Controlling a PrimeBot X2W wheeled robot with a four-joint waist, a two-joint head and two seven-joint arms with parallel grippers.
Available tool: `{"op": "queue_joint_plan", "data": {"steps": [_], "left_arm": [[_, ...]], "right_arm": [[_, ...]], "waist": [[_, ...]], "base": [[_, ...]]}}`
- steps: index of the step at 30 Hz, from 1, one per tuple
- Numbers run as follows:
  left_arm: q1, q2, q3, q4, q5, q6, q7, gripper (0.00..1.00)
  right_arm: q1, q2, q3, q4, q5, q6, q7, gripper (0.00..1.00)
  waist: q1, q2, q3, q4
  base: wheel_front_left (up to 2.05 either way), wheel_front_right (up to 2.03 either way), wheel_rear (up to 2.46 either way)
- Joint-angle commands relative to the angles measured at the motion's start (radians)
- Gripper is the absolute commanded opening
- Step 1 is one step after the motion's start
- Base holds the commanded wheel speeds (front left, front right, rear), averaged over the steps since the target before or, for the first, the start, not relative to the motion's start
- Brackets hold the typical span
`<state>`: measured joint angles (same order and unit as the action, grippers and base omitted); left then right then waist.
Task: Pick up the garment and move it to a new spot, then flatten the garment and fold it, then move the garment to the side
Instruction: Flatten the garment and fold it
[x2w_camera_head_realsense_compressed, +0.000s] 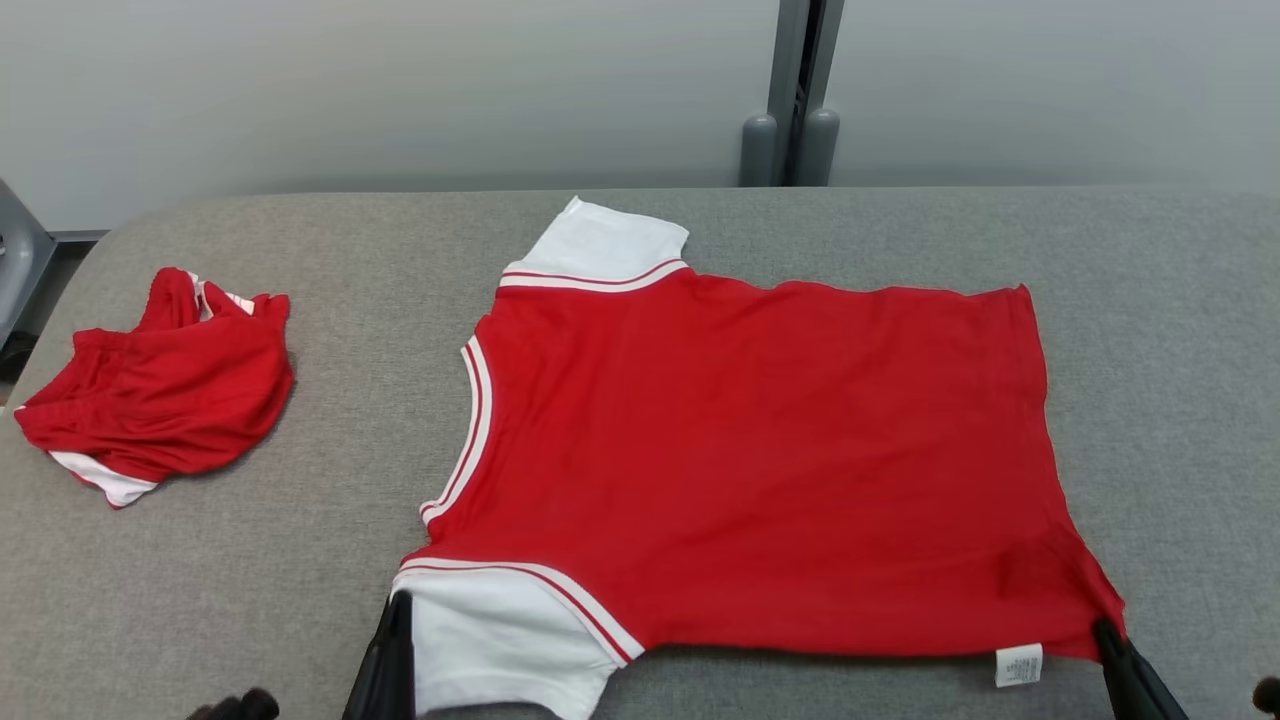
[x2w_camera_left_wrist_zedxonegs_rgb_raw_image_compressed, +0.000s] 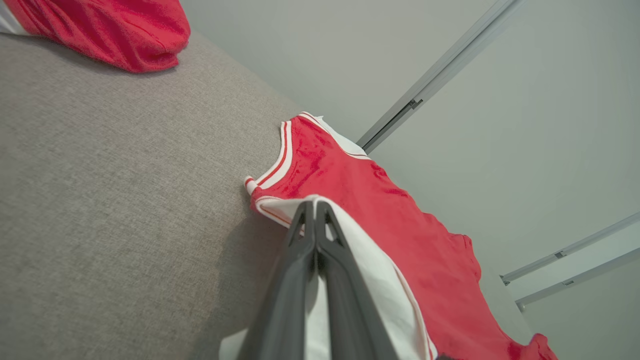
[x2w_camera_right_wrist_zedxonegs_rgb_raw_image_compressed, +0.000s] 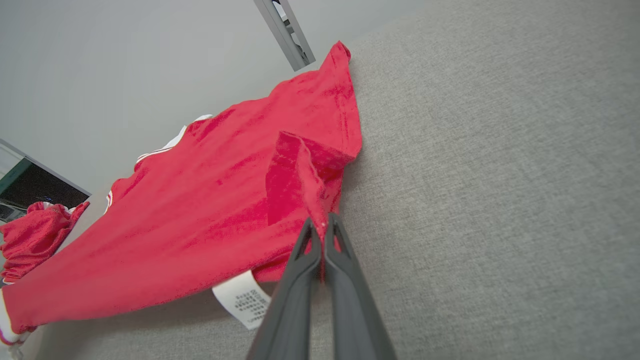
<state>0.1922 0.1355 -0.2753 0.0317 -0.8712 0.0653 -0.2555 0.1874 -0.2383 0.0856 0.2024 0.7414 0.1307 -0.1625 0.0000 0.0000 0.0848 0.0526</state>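
The left claw (x2w_camera_left_wrist_zedxonegs_rgb_raw_image_compressed: 315, 206) is clamping the garment (x2w_camera_head_realsense_compressed: 740, 450) by its white sleeve (x2w_camera_left_wrist_zedxonegs_rgb_raw_image_compressed: 365, 265). The right claw (x2w_camera_right_wrist_zedxonegs_rgb_raw_image_compressed: 320, 224) is pinching its red hem corner (x2w_camera_right_wrist_zedxonegs_rgb_raw_image_compressed: 305, 185).

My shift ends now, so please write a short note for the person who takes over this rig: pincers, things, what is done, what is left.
The left pincer is shut on the near white sleeve of the red shirt.
The right pincer is shut on the near hem corner.
The shirt lies spread almost flat on the grey table; a second red garment lies crumpled at the table's left.
Done: shirt laid out. Left: smooth it, fold it, move it aside.
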Motion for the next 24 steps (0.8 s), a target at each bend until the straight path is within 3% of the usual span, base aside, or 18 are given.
{"op": "queue_joint_plan", "data": {"steps": [1, 10, 24], "left_arm": [[-0.041, 0.005, -0.004, -0.014, 0.008, -0.006, 0.007, 0.00], [-0.223, 0.030, -0.023, 0.041, 0.021, -0.034, 0.077, 0.00], [-0.563, 0.005, 0.017, 0.369, -0.022, -0.088, 0.095, 0.00]], "right_arm": [[-0.025, 0.001, -0.006, -0.023, -0.012, 0.000, 0.014, 0.00], [-0.188, 0.020, 0.007, -0.027, -0.013, 0.000, 0.085, 0.00], [-0.487, 0.030, 0.079, 0.213, -0.017, 0.000, 0.086, 0.00]], "waist": [[0.0000, 0.0000, 0.007, -0.008], [0.0000, 0.0000, 0.047, -0.051], [0.0000, 0.0000, 0.130, -0.100]], "base": [[0.00, 0.00, 0.00], [0.00, 0.00, 0.00], [0.00, 0.00, 0.00]]}}
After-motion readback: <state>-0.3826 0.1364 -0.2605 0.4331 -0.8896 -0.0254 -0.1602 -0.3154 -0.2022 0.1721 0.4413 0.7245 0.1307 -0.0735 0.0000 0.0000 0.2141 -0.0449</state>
